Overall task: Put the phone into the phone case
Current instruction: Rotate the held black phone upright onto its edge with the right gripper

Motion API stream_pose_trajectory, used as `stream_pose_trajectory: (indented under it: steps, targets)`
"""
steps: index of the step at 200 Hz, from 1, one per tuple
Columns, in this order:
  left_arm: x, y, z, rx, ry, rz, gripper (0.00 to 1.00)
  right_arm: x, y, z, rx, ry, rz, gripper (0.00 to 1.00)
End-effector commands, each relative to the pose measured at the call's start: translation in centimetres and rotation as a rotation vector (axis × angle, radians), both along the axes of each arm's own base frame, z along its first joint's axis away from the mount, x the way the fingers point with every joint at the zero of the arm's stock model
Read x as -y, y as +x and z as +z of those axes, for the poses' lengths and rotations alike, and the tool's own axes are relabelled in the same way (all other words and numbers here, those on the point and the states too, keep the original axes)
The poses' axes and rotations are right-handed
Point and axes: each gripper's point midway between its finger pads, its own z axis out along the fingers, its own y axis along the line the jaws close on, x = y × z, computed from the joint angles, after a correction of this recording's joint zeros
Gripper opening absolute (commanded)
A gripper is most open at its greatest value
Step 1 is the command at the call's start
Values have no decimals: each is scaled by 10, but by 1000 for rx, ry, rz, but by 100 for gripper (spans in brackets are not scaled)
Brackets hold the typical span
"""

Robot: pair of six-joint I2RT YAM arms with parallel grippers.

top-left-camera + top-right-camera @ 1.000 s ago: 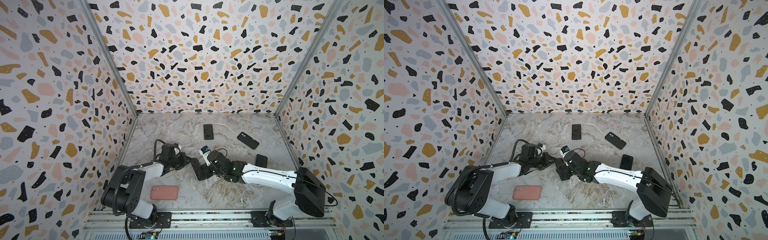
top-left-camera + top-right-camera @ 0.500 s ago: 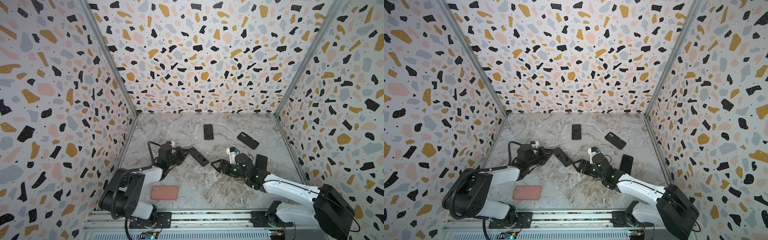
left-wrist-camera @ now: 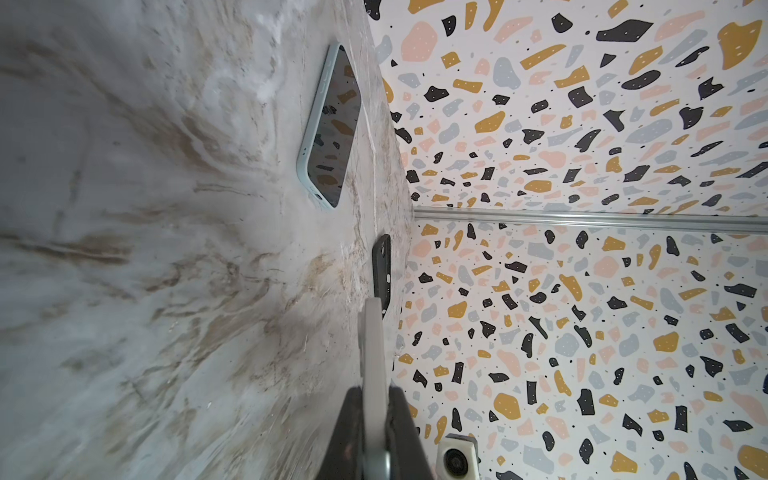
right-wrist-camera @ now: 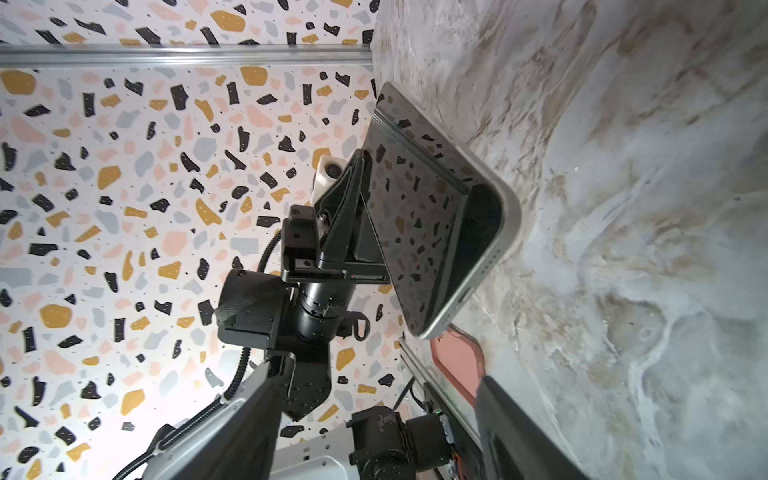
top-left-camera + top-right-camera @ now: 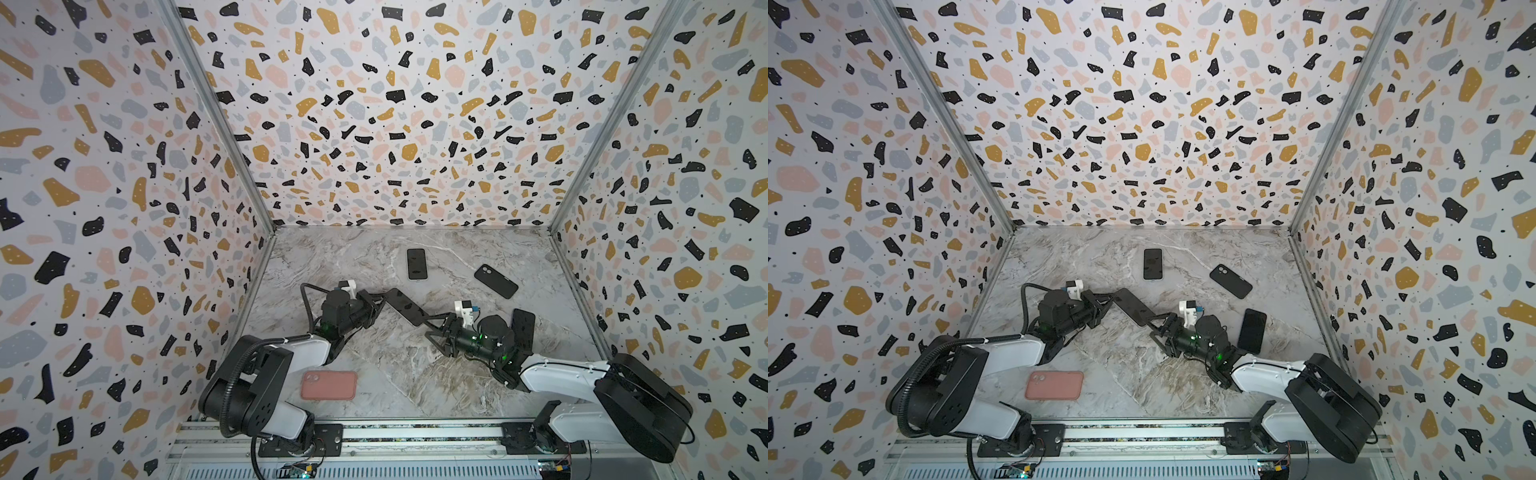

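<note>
Pink case lies flat, nearest me. Beyond it my left gripper is clamped on the phone, which sits tilted. Beyond-right of the pink case, my right gripper gapes at the phone's free end. Farthest beyond: black case.

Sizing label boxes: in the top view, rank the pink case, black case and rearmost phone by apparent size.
Largest: flat pink rectangular phone case, though nearest the camera.
Then the black matte phone case.
Smallest: the dark-screened phone lying farthest back.
</note>
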Motion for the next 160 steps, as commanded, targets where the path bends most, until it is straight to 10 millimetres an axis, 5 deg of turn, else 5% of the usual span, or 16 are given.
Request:
stream_pose_trajectory:
  steps: [1,86,160]
  targets:
    - [6,4,35,106,-86,-2,0,4,9,20,-16,127,-60,73]
    - [11,-5,41,111,-114,-19,0,-4,31,16,-69,305,-114,66]
    - [9,-12,37,105,-116,-21,0,-3,34,6,-77,326,-129,24]
